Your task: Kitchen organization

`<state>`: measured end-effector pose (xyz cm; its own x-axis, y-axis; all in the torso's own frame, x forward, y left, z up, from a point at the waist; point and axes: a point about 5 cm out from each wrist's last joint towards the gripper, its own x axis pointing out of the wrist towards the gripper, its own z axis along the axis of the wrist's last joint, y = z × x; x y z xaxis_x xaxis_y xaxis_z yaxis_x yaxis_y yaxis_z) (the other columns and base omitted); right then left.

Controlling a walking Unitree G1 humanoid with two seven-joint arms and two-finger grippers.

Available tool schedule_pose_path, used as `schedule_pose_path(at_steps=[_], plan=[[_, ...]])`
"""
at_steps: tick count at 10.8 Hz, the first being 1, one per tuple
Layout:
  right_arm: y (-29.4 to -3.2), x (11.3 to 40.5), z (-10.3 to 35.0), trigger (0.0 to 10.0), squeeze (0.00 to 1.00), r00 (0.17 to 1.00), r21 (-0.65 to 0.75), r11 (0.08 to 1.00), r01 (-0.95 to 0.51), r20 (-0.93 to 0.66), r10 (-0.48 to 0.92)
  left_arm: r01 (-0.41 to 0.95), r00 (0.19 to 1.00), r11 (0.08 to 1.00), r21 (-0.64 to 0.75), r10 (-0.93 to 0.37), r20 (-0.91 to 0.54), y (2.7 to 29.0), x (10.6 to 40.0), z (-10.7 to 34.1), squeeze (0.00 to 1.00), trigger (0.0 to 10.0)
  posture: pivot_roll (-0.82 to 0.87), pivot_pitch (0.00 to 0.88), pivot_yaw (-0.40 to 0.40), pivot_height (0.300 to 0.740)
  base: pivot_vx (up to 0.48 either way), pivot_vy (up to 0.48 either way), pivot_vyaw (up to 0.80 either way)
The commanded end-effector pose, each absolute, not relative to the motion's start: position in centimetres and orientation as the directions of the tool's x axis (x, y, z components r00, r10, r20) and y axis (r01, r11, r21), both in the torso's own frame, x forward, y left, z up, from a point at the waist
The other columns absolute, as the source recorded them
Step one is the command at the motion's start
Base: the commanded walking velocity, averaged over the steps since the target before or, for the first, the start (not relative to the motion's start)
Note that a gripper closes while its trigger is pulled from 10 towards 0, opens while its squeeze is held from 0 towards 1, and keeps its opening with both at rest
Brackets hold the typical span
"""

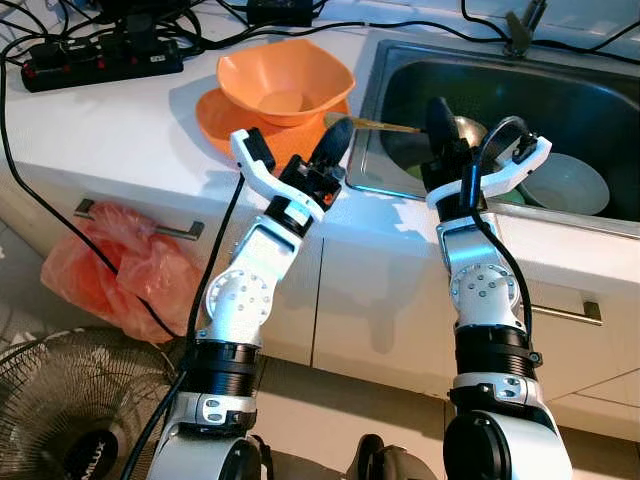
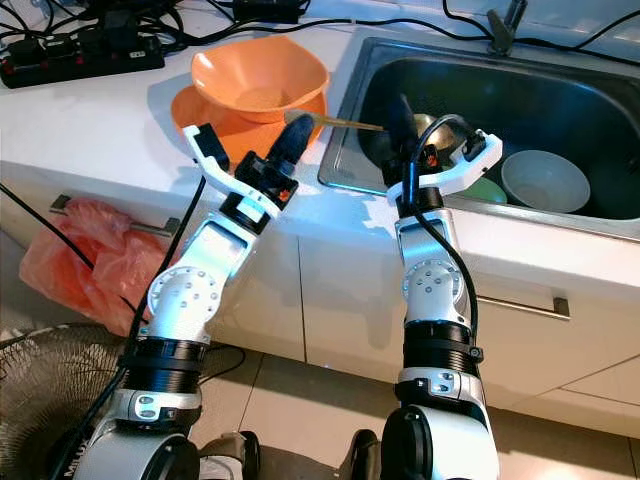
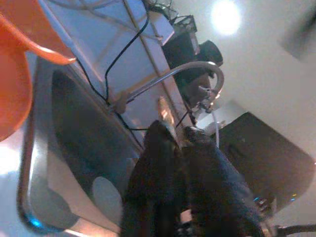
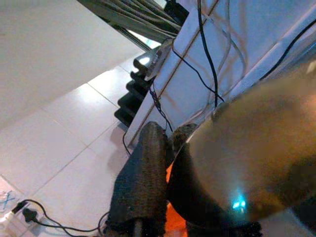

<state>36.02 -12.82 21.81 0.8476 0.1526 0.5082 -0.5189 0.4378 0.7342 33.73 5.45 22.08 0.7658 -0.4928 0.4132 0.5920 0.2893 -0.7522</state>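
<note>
Dishes are mid-sort, I judge: my left gripper (image 1: 335,140) is pinched on a gold ladle handle (image 1: 385,126) at the sink's (image 1: 372,110) left rim, and my right gripper (image 1: 440,125) clamps a metal ladle bowl (image 4: 247,168). An orange bowl (image 1: 285,80) on an orange plate (image 1: 215,115) and a white bowl (image 1: 565,185) remain. The gold handle and ladle bowl are one utensil.

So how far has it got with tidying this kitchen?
An orange bowl already sits on an orange plate on the counter, possibly sorted. In hand now: a ladle, its handle pinched in the left gripper and its metal bowl beside the right gripper at the sink. Still left: the white bowl and something green in the sink.
</note>
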Motion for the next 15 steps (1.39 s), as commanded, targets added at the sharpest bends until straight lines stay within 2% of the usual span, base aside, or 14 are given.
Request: schedule_pose_path(at_steps=[1,4,6,7,10,11,12,13,14,15], plan=[[-12.8,35.9,21.5,0.0,0.0,0.854,0.745,0.432,-0.509,0.498,0.148,0.579,0.756,0.225,-0.784,-0.508,0.413,3.0,32.9,21.7,1.0,10.0,0.15,0.141,-0.01,0.74,0.0,0.0,0.0],[-13.3,36.2,21.9,0.0,0.0,0.861,0.759,0.424,-0.495,0.495,0.119,0.578,0.759,0.29,-0.763,-0.535,0.372,2.7,33.0,21.1,1.0,10.0,0.15,0.142,-0.009,0.74,0.0,0.0,0.0],[-14.0,36.7,22.6,0.0,0.0,0.861,0.766,0.42,-0.486,0.501,0.083,0.634,0.725,0.405,-0.659,-0.607,0.325,1.9,32.6,20.8,1.0,10.0,0.15,0.142,-0.009,0.74,0.0,0.0,0.0],[-14.7,37.1,23.1,0.0,0.0,0.862,0.77,0.427,-0.474,0.504,0.05,0.675,0.702,0.473,-0.566,-0.647,0.297,1.4,32.4,20.8,0.0,10.0,0.15,0.142,-0.01,0.74,0.0,0.0,0.0],[-16.2,38.0,24.1,0.0,0.0,0.869,0.754,0.497,-0.429,0.495,-0.002,0.72,0.685,0.594,-0.358,-0.689,0.236,0.9,32.2,20.7,0.0,10.0,0.16,0.143,-0.015,0.74,0.0,0.0,0.0],[-16.5,38.2,24.3,1.9,0.0,0.874,0.728,0.554,-0.405,0.487,-0.001,0.72,0.689,0.624,-0.303,-0.693,0.211,0.8,32.2,20.5,0.0,10.0,0.16,0.145,-0.015,0.74,0.0,0.0,0.0],[-17.0,38.6,24.3,10.0,0.0,0.885,0.707,0.609,-0.36,0.465,-0.017,0.726,0.687,0.65,-0.224,-0.703,0.185,0.8,32.1,20.1,0.0,10.0,0.16,0.146,-0.017,0.74,0.0,0.0,0.0],[-17.3,38.9,24.2,10.0,0.0,0.9,0.638,0.71,-0.3,0.436,-0.012,0.707,0.708,0.696,-0.127,-0.693,0.14,1.1,32.2,19.6,0.0,10.0,0.16,0.146,-0.018,0.74,0.0,0.0,0.0],[-17.5,39.3,23.9,10.0,0.0,0.919,0.496,0.839,-0.225,0.393,0.014,0.66,0.751,0.745,-0.095,-0.652,0.103,1.7,32.7,19.0,0.0,10.0,0.16,0.149,-0.019,0.74,0.0,0.0,0.0],[-17.7,39.5,23.4,10.0,0.0,0.938,0.38,0.911,-0.162,0.346,0.022,0.662,0.749,0.746,-0.074,-0.655,0.1,1.8,32.8,18.8,0.0,10.0,0.16,0.149,-0.02,0.74,0.0,0.0,0.0]])
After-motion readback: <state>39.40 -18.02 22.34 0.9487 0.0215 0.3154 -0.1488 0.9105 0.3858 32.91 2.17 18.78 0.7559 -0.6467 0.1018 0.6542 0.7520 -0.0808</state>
